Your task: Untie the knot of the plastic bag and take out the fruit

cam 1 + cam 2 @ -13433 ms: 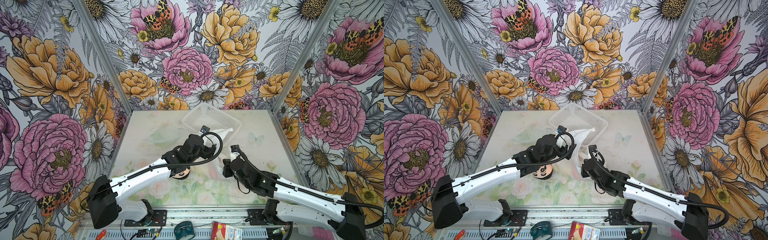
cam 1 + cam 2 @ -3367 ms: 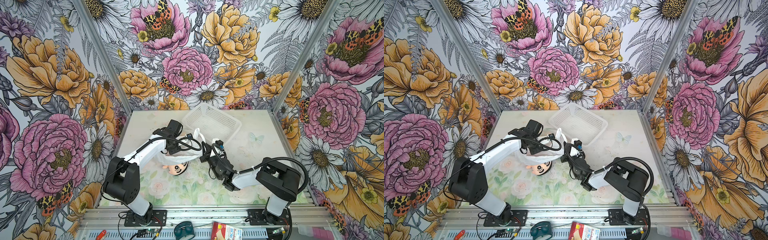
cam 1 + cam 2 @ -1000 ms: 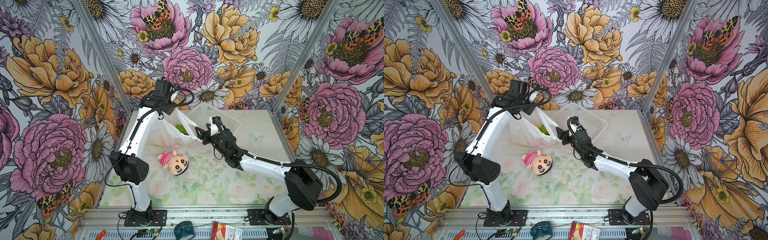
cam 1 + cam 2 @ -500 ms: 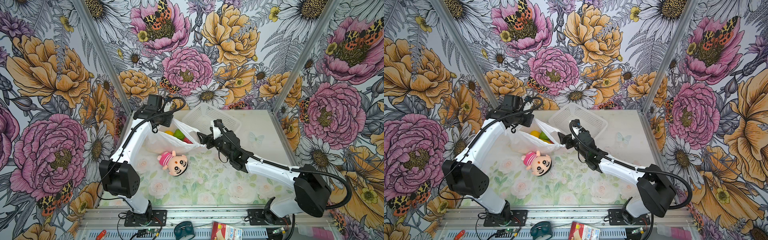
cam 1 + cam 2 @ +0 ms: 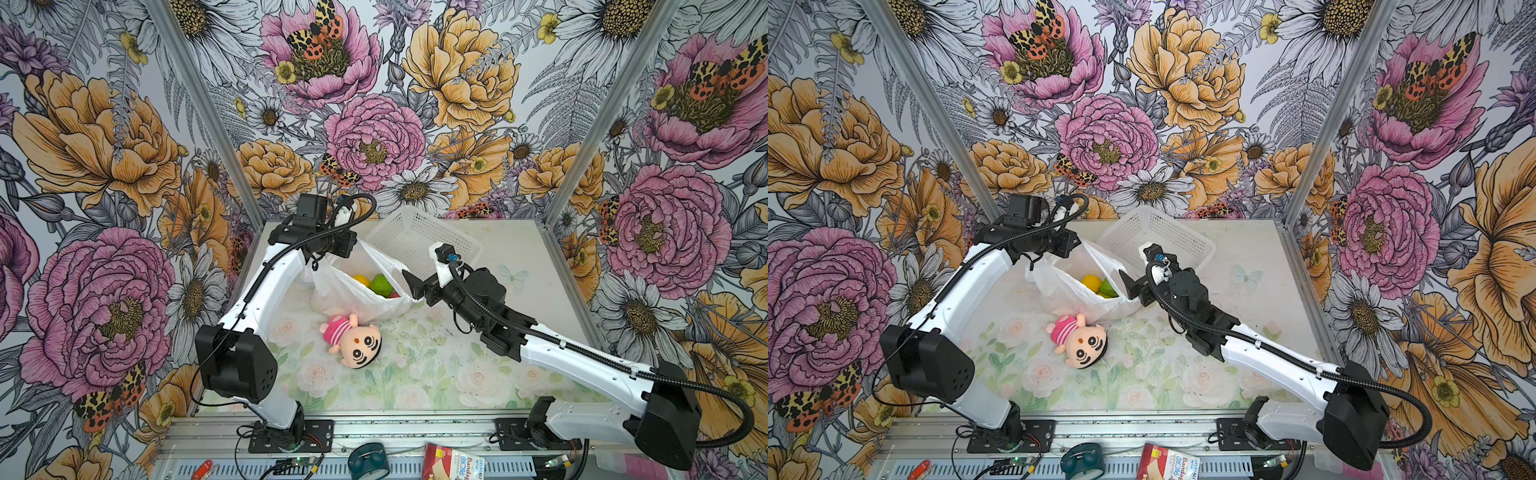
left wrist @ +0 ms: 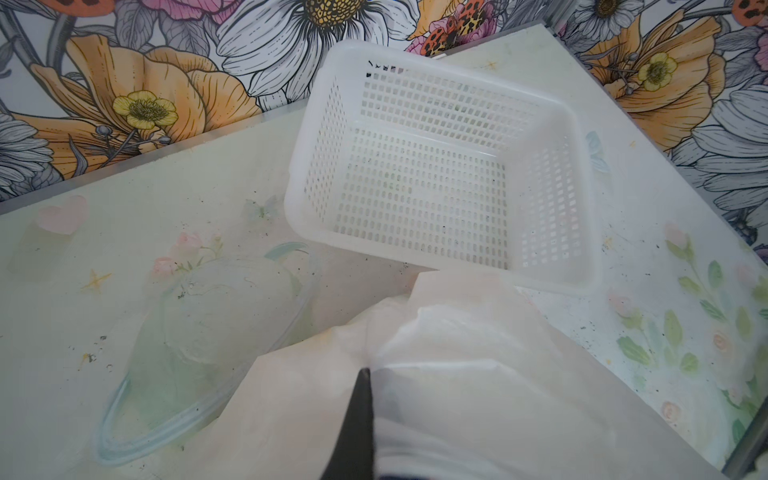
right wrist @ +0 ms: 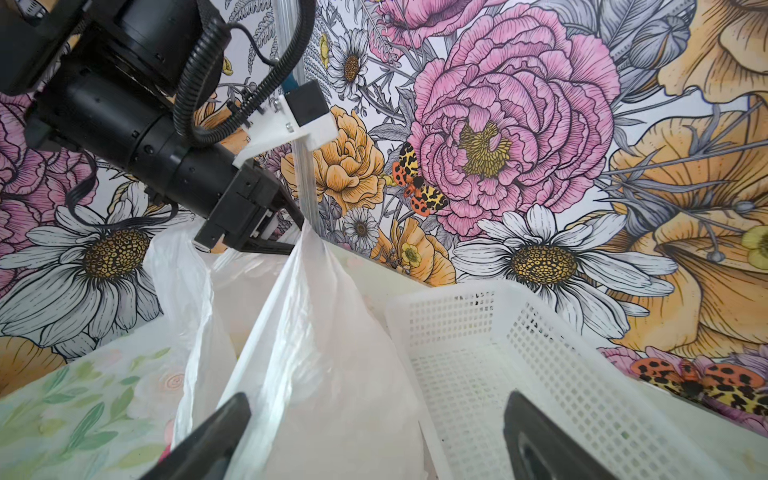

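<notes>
Plainly, in both top views the left gripper (image 5: 356, 246) is pressed together on a peak of the bag (image 5: 345, 293), holding it high at the far left. I judge the lift is meant to keep the mouth gaping. No knot shows, so it seems undone. Fruit (image 5: 380, 284) lies inside the sagging bag: 1 yellow, 1 green and a red edge are visible, the rest hidden. The right gripper (image 5: 417, 286) stands spread at the bag's right rim, pinching nothing, probably placed to reach in. A basket (image 5: 419, 239) sits just beyond, far of centre, a likely place for the fruit. A doll (image 5: 353, 338) lies on the near side of the bag, just beside it. On the near rail a packet (image 5: 453, 462) carries print starting "Banda"; the rest is cut off or too small.

From the left wrist, bag film drapes over the gripper so only 1 dark finger (image 6: 362, 415) shows. The basket lies beyond, with black marks on its rim too small to read.

From the right wrist, 2 fingers stand wide apart with loose bag film between them. Ahead, the left gripper nips the bag's top into a point.
</notes>
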